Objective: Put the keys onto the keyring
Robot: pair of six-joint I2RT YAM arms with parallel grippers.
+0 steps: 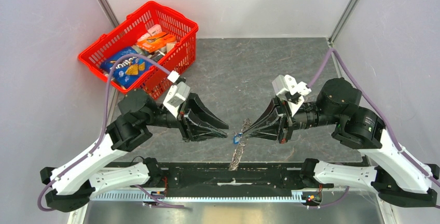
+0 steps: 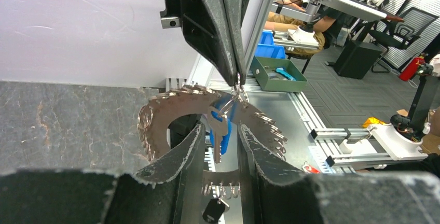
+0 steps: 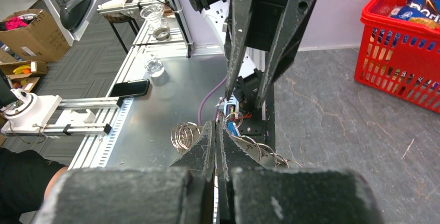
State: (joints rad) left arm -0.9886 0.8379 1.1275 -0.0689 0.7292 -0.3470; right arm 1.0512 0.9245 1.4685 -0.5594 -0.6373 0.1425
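A small keyring (image 2: pixel 236 97) is pinched in the tips of my right gripper (image 2: pixel 238 74), which is shut on it. From the ring hang a silver key (image 2: pixel 218 130) and a blue-headed key (image 2: pixel 227 137). Both dangle just beyond the fingertips of my left gripper (image 2: pixel 221 126), which stands part open facing them. Behind them is a flat silvery toothed wheel (image 2: pixel 171 107) with several split rings on its rim and a black fob (image 2: pixel 214 209) below. In the top view both grippers, left (image 1: pixel 227 129) and right (image 1: pixel 245 129), face each other tip to tip with the keys (image 1: pixel 236 140) between them.
A red basket (image 1: pixel 115 29) of snack packs stands at the back left, just behind the left arm. The black rail (image 1: pixel 270 172) along the table's near edge lies directly under the hanging silvery wheel (image 1: pixel 238 156).
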